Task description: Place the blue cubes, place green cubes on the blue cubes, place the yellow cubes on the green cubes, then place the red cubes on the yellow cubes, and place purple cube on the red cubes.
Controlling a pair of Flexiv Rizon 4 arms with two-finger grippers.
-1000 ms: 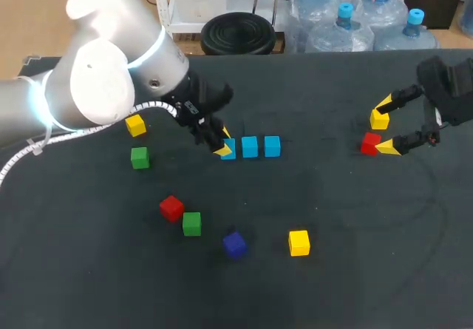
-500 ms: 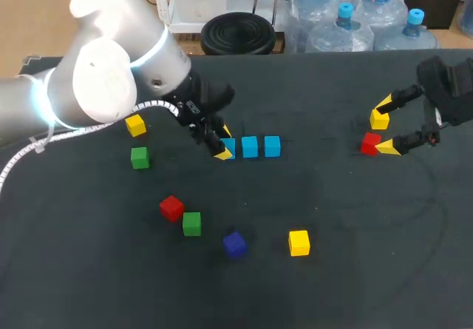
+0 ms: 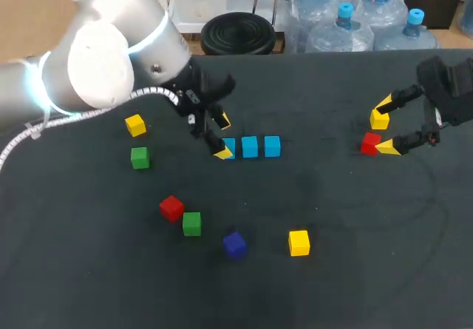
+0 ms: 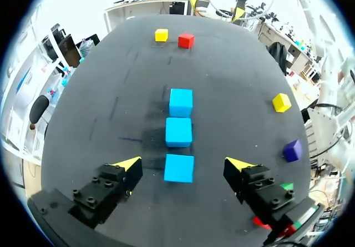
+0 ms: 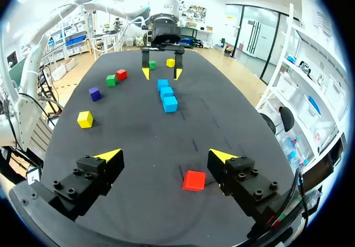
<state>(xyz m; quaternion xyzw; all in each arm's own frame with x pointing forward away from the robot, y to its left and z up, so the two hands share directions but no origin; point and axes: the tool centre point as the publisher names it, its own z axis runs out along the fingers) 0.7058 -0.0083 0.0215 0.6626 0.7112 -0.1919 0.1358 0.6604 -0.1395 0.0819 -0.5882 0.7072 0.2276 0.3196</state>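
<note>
Left jaws: wide. You see the left end cube [image 4: 179,167] of the row between the tips, touching neither.
Right jaws: wide, at the counter's [image 3: 332,270] right, with a red cube [image 3: 369,143] just beside one tip.
Blue cubes [image 3: 250,146]: three in one row, mid-counter.
Purple cube [image 3: 234,244]: near side, well apart from the row.

Leftmost blue cube [image 3: 230,146] partly covered by left gripper [image 3: 222,137] tip in head view, green cube [image 4: 287,186] and red cube [image 4: 257,221] mostly hidden behind its finger in left wrist view
</note>
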